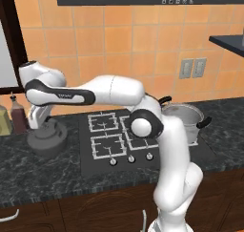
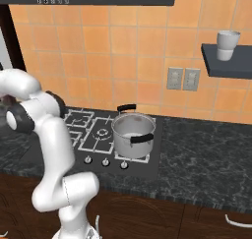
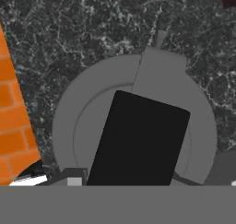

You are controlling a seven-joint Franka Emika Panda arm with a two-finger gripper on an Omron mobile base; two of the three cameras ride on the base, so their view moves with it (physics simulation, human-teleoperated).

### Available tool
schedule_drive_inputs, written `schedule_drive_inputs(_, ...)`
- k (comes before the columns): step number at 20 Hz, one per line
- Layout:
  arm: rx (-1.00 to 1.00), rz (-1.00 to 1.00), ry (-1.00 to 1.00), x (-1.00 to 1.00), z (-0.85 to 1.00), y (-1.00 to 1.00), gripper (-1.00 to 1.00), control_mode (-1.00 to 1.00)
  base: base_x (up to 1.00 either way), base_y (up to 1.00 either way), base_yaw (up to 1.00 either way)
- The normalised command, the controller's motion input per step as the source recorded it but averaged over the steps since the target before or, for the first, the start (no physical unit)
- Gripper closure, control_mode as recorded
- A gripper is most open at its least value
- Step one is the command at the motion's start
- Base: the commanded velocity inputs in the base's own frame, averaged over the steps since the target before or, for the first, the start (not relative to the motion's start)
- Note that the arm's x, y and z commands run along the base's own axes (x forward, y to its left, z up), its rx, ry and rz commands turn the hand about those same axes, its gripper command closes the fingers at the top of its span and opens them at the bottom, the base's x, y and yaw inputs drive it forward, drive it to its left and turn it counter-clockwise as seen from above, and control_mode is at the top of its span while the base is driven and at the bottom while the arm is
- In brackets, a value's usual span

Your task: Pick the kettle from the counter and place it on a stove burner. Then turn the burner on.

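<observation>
- The kettle [image 1: 46, 139] is squat, round and dark grey; in the hand view it [image 3: 133, 126] shows as a wide disc with a raised inner ring and a short spout pointing toward the top of that view.
- It stands on the dark speckled surface [image 1: 28, 174], left of the black cooktop [image 1: 95, 162] and apart from its edge.
- The tool [image 1: 40, 119] hangs straight down onto the kettle's top from above; its pads are hidden against the kettle, so whether they clamp anything I cannot tell.
- A brown sauce bottle [image 1: 18, 115] stands just behind and left of the kettle, near the orange tiled wall [image 1: 95, 49].
- Bare surface lies in front of the kettle up to the front edge above the wooden cabinet fronts [image 1: 95, 207].
- The two left burners, each a small square burner [image 1: 108, 145] with a pale cross-pronged grate, are bare; silver knobs [image 1: 131, 158] line the cooktop's front.
- A shiny steel pot [image 2: 133, 134] with black handles stands on the right side of the cooktop, well apart from the kettle.
- To the right of the cooktop the surface runs on, below a dark wall shelf [image 2: 231, 66] carrying a pale cup [image 2: 228, 44].
</observation>
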Motion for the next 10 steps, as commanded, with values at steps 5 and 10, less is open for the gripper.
schedule_drive_inputs(5, 0.00, -0.46, 0.02, 0.00, 0.03, -0.92, 1.00, -1.00, 0.00, 0.00, 0.00)
schedule_drive_inputs(10, 0.06, -0.51, 0.03, 0.00, 0.09, -0.89, 1.00, -1.00, 0.00, 0.00, 0.00)
